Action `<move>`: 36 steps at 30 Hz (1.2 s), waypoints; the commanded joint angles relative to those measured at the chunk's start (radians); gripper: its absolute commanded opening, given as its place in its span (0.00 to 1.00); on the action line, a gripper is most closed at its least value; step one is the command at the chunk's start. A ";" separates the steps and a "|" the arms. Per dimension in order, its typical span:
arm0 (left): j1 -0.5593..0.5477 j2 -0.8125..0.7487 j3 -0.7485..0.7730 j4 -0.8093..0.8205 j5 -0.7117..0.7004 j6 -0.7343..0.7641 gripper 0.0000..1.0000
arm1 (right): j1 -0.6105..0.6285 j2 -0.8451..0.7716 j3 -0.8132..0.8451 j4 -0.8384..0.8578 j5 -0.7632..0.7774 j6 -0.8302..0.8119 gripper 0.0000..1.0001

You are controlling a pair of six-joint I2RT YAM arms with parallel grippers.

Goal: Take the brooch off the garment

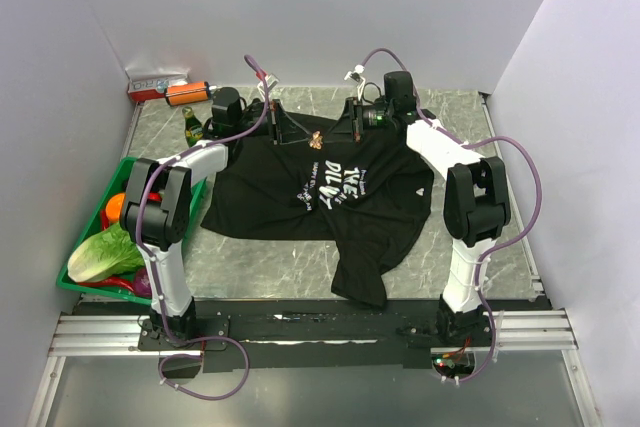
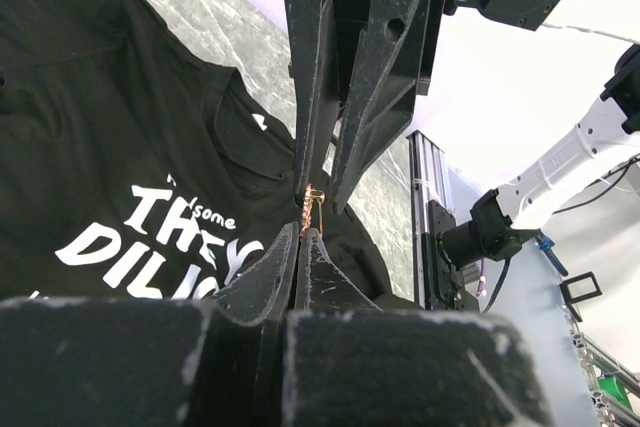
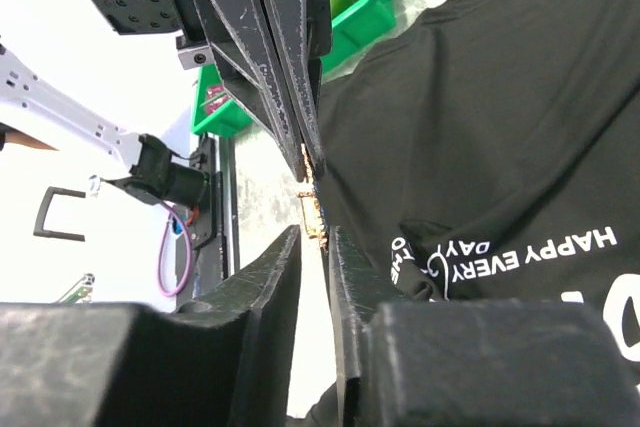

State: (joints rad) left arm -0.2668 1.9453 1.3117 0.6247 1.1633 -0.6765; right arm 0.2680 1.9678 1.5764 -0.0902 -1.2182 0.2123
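Left gripper (image 2: 300, 237) is clamped tight on the brooch (image 2: 311, 209), and the right gripper (image 3: 315, 237) meets it tip to tip, jaws narrowed to a slit around the same gold piece! All this is in the air above the black T-shirt (image 1: 370, 197), which is spread mid-tabletop (image 1: 470, 112), neckline toward the right edge.

The grey marbled table top (image 1: 270, 257) is lit evenly and brightly from above, with only faint, soft shadows. Folds in the black short-sleeved T-shirt (image 1: 380, 197) are lost in darkness. In both wrist views the pale background is overexposed, and the dark plastic fingers (image 2: 260, 287) nearest the lens are rendered soft.
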 commanded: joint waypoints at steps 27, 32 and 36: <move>0.051 -0.071 0.118 -0.117 -0.048 0.100 0.62 | -0.067 -0.164 -0.016 -0.194 0.019 -0.180 0.00; 0.055 -0.098 0.087 -0.128 -0.021 0.126 0.60 | -0.088 -0.222 -0.061 -0.201 0.016 -0.200 0.00; 0.051 -0.109 0.051 -0.007 0.030 0.060 0.60 | -0.089 -0.253 -0.084 -0.197 0.026 -0.203 0.00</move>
State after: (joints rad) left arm -0.2043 1.9064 1.3830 0.4992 1.1255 -0.5880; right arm 0.1749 1.7912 1.5158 -0.2859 -1.1995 0.0414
